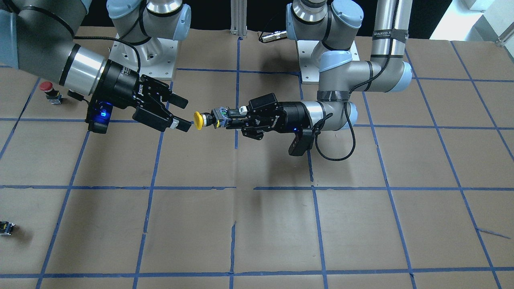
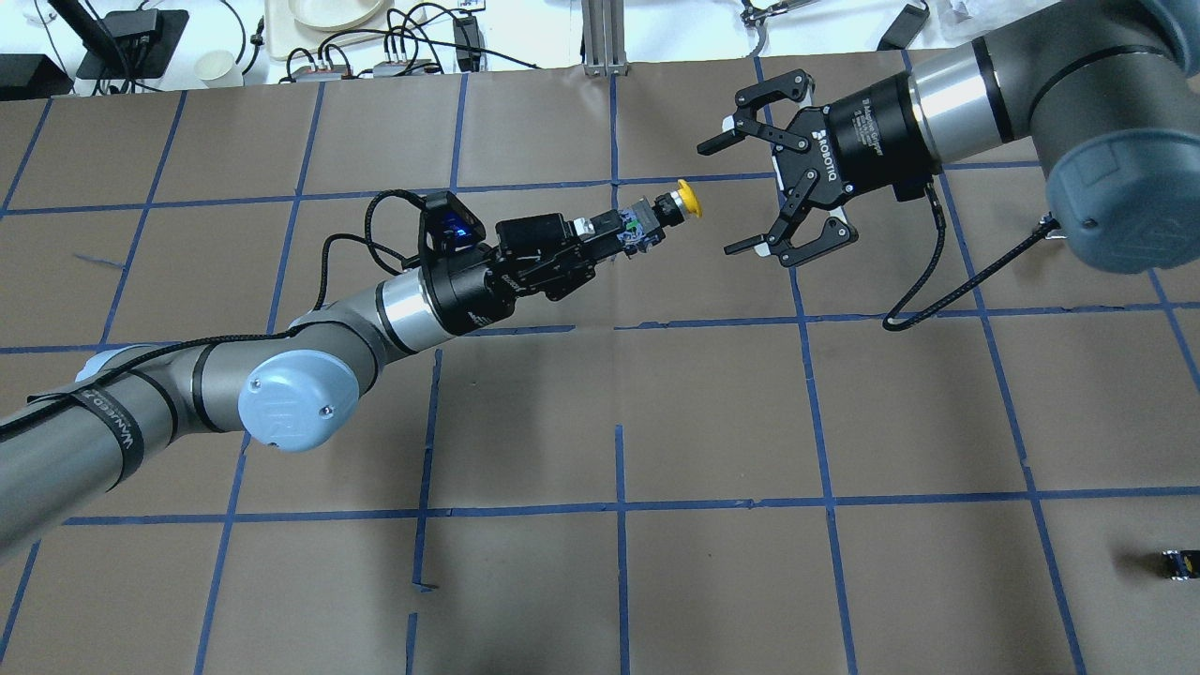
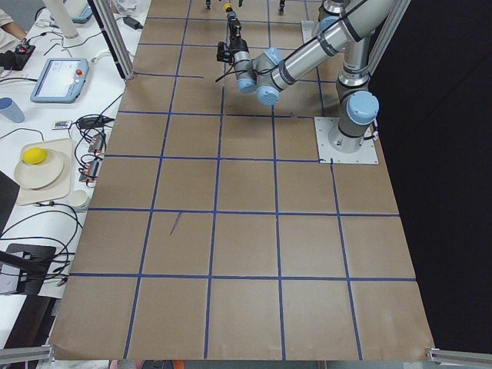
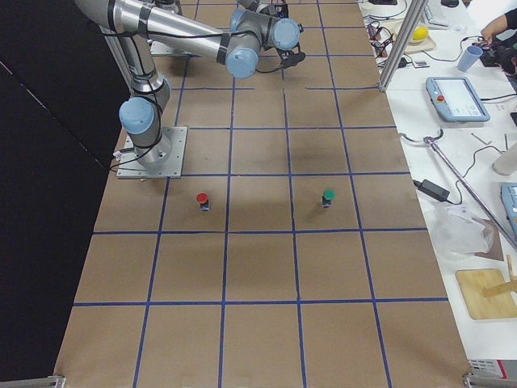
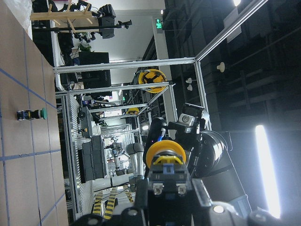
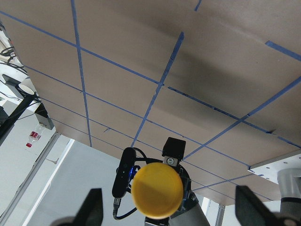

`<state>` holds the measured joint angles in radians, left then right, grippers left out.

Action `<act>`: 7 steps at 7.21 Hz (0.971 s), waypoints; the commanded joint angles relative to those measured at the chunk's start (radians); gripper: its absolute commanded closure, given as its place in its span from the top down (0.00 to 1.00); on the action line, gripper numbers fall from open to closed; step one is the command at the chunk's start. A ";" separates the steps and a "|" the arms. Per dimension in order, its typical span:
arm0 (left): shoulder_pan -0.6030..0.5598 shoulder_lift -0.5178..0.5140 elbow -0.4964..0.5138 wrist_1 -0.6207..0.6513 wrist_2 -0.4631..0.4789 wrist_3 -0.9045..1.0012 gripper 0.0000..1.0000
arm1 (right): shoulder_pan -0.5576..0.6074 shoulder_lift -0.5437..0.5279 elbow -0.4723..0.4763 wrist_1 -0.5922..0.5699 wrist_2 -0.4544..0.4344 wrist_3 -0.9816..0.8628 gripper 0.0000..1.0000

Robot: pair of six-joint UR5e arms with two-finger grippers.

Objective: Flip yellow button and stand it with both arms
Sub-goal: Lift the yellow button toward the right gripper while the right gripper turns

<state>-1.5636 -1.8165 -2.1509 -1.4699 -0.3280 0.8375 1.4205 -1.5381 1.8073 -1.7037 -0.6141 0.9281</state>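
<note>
The yellow button (image 1: 198, 120) is held in the air above the table, lying sideways. My left gripper (image 1: 225, 120) is shut on its black-grey body, and the round yellow cap points at my right gripper (image 1: 184, 115). In the overhead view the button (image 2: 689, 198) sticks out of the left gripper (image 2: 623, 234), a short gap from the right gripper (image 2: 722, 197), which is open and empty. The left wrist view shows the cap (image 5: 164, 153) with the right gripper behind it. The right wrist view shows the cap (image 6: 156, 189) between my spread fingers (image 6: 92, 209).
A red-capped button (image 1: 47, 89) stands on the table near the right arm's base. A green-capped button (image 4: 328, 196) stands further out. The tiny dark part at the overhead view's right edge is the red-capped button's body. Blue tape lines grid the brown table.
</note>
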 commanded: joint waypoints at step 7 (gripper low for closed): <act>-0.010 0.008 0.008 0.014 0.001 -0.011 0.01 | 0.002 0.022 0.000 -0.008 0.059 -0.002 0.86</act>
<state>-1.5751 -1.8091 -2.1430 -1.4550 -0.3273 0.8274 1.4219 -1.5176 1.8073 -1.7119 -0.5571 0.9274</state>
